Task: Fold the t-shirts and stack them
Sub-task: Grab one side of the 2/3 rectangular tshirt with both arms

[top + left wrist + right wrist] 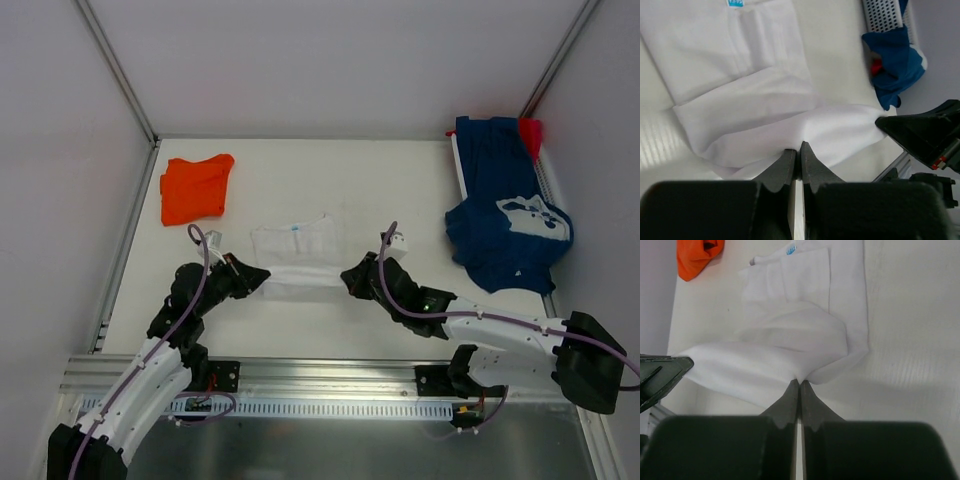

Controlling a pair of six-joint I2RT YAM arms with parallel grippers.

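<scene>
A plain white t-shirt (297,245) lies partly folded in the middle of the table. My left gripper (262,277) is shut on the left end of its near hem, and my right gripper (346,277) is shut on the right end. The left wrist view shows the left gripper (800,147) pinching white cloth (740,80). In the right wrist view the right gripper (800,382) pinches a gathered point of the same shirt (790,335). A bright orange t-shirt (196,187) lies folded at the back left. A navy blue t-shirt with white print (510,215) drapes over a rack at the right, with a small red t-shirt (531,133) behind it.
A white perforated rack (885,15) stands along the right wall under the navy shirt. White walls with metal frame posts (115,70) enclose the table on three sides. A metal rail (320,375) runs along the near edge at the arm bases.
</scene>
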